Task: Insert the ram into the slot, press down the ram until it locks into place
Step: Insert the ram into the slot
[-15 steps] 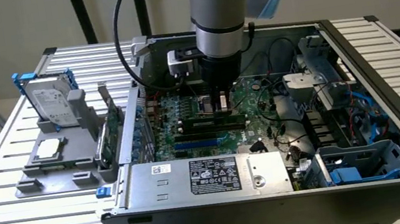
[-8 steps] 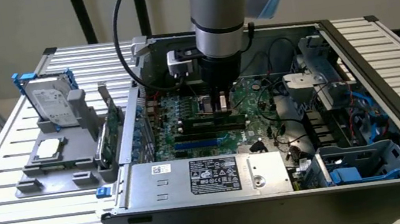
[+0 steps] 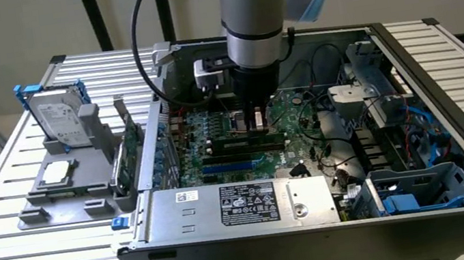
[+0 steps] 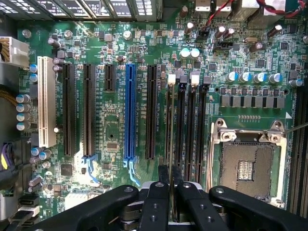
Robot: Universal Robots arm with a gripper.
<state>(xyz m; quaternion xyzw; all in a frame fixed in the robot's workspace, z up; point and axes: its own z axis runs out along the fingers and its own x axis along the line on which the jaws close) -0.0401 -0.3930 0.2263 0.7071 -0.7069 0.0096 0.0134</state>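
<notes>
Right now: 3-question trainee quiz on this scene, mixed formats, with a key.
1. True or false: a card sits in the blue slot.
2. The hand grips what? A) a fan B) the ram C) a screwdriver
3. Where does the hard drive stand?
Key: 1 false, the slot is empty. 2 B, seen edge-on in the wrist view. 3 Upright in the grey holder outside the case, at the exterior view's left.
</notes>
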